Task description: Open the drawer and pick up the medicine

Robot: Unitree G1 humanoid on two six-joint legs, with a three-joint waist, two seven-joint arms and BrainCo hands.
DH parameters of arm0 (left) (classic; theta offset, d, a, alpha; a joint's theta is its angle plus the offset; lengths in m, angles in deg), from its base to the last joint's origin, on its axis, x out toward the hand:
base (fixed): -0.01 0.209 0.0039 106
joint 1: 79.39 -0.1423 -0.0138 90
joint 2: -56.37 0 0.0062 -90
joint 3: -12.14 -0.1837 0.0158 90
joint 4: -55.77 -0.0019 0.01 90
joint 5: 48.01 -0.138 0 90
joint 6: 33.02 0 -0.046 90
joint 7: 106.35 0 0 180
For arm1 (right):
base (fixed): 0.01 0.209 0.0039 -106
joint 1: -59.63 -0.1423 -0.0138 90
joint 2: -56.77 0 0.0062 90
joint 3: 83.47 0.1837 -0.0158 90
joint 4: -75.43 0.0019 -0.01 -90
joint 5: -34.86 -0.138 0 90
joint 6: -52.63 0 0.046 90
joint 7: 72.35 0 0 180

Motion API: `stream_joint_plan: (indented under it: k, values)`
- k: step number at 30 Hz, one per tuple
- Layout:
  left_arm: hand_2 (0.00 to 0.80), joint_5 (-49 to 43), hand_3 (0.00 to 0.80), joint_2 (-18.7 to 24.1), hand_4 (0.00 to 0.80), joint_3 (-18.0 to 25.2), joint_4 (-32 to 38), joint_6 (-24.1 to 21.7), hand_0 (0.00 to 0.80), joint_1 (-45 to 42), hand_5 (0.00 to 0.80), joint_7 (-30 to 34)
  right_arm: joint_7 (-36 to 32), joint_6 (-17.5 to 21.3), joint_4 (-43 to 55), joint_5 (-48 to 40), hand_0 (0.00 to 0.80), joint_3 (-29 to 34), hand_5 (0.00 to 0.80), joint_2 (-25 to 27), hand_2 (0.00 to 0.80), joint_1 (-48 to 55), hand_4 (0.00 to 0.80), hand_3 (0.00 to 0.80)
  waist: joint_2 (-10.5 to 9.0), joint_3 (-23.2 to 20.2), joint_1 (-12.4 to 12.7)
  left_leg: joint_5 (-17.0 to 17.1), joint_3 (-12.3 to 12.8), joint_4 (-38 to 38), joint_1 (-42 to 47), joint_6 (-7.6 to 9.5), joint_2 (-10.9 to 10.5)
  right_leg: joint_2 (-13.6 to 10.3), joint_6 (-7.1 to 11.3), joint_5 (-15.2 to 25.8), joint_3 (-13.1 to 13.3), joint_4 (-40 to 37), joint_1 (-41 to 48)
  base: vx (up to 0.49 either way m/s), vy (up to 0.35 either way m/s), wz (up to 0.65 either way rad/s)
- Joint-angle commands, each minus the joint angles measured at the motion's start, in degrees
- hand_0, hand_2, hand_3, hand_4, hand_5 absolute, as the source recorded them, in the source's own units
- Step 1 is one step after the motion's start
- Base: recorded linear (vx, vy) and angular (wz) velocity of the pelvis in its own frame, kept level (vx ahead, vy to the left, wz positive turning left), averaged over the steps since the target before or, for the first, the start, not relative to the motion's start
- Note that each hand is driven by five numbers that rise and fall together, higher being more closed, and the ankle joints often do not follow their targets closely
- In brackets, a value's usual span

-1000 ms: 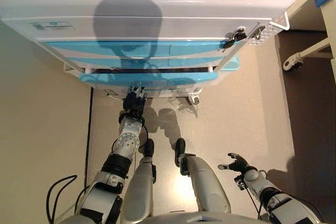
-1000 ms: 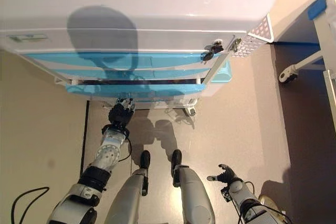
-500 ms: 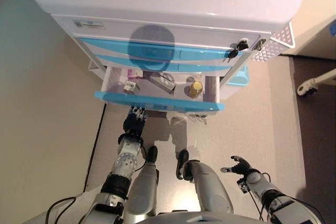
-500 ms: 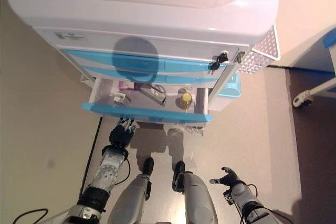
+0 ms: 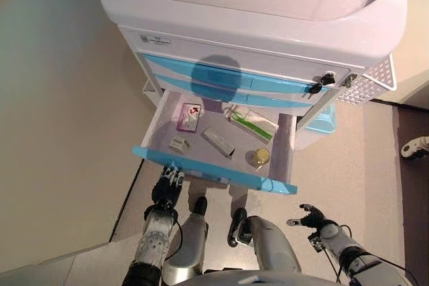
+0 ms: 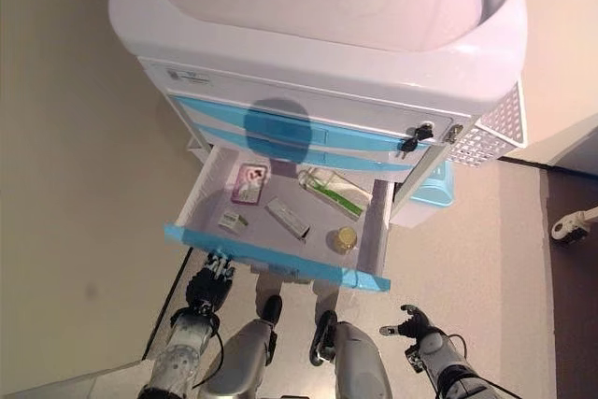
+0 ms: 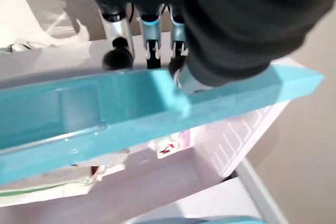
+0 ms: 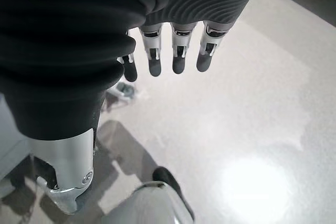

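Note:
The white cart's lower drawer (image 5: 214,173) stands pulled out, its blue front towards me. Inside lie a pink packet (image 5: 188,116), a green-and-white box (image 5: 251,124), a long white box (image 5: 218,143), a small white box (image 5: 178,143) and a yellow-capped bottle (image 5: 259,157). My left hand (image 5: 167,189) is under the left end of the blue front. In the left wrist view its fingers (image 7: 149,30) hook the lower edge of the front (image 7: 105,114). My right hand (image 5: 312,218) hangs low at the right, open and empty, with its fingers (image 8: 176,51) over the floor.
The cart (image 5: 268,5) has two more blue drawers, shut, above the open one. Keys (image 5: 320,82) hang at its right corner, beside a white perforated side basket (image 5: 375,85). A caster wheel (image 5: 415,147) of other furniture shows at the right edge. A beige wall runs along the left.
The drawer has come out from nearly shut to wide open, showing its contents. My left hand came back towards me with the blue front. The whole view has shifted too.

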Motion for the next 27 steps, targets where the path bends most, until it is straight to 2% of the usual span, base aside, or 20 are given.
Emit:
stream_joint_plan:
  k: [1, 10, 17, 23, 27]
  values:
    - [0.800, -1.5, 0.800, 5.7, 0.800, 14.6, 15.9, -10.2, 0.800, 0.3, 0.800, 4.8, 0.1, -0.1, -3.2, 1.6, 0.000, -0.3, 0.000, 2.4, 0.000, 1.8, 0.000, 0.000, 0.90, -4.7, 2.3, -2.5, 0.3, 6.8, -2.3, 4.36, -3.6, -2.3, 6.95, 4.2, 3.4, -3.7, 4.8, 0.015, -0.014, 0.05]
    - [0.800, 0.3, 0.800, 4.5, 0.800, 15.3, 17.9, -10.0, 0.800, -4.1, 0.800, 4.3, 0.1, -0.3, -3.5, 2.5, 0.000, -0.9, 0.000, 1.8, 0.000, 1.5, 0.000, 0.000, 0.99, -6.6, 3.3, -2.6, 0.8, 5.5, -2.0, 4.98, -3.5, -2.2, 7.53, 5.0, 4.1, -5.2, 4.6, 0.006, 0.001, 0.01]
    - [0.800, 0.0, 0.800, 4.6, 0.800, 16.2, 14.8, -9.1, 0.800, -6.5, 0.800, 3.3, 0.3, -0.3, -3.4, 2.1, 0.000, -0.6, 0.000, 1.8, 0.000, 1.7, 0.000, 0.000, 0.88, -7.9, 3.4, -2.4, 1.8, 3.9, -1.5, 5.28, -3.2, -1.9, 8.07, 6.2, 5.0, -7.4, 4.9, 0.000, 0.000, 0.00]
    - [0.800, -3.3, 0.800, 6.7, 0.800, 15.1, 13.0, -7.2, 0.800, -9.3, 0.800, 2.2, 0.9, -0.6, -2.7, 1.4, 0.000, 0.0, 0.000, 2.4, 0.000, 2.0, 0.000, 0.000, 0.94, -7.5, 3.3, -1.4, 2.3, 1.6, -1.2, 5.61, -3.0, -1.8, 8.62, 7.7, 5.7, -9.4, 4.7, 0.000, 0.000, 0.00]
    - [0.800, -6.5, 0.800, 8.9, 0.800, 13.3, 9.2, -4.7, 0.800, -11.0, 0.800, 1.6, 1.4, -0.9, -1.6, 0.1, 0.000, 0.4, 0.000, 3.1, 0.000, 2.4, 0.000, 0.000, 0.80, -6.8, 2.8, 0.0, 3.0, -0.5, -1.3, 5.87, -2.9, -1.6, 9.17, 9.6, 6.0, -11.9, 4.5, -0.020, 0.031, -0.03]
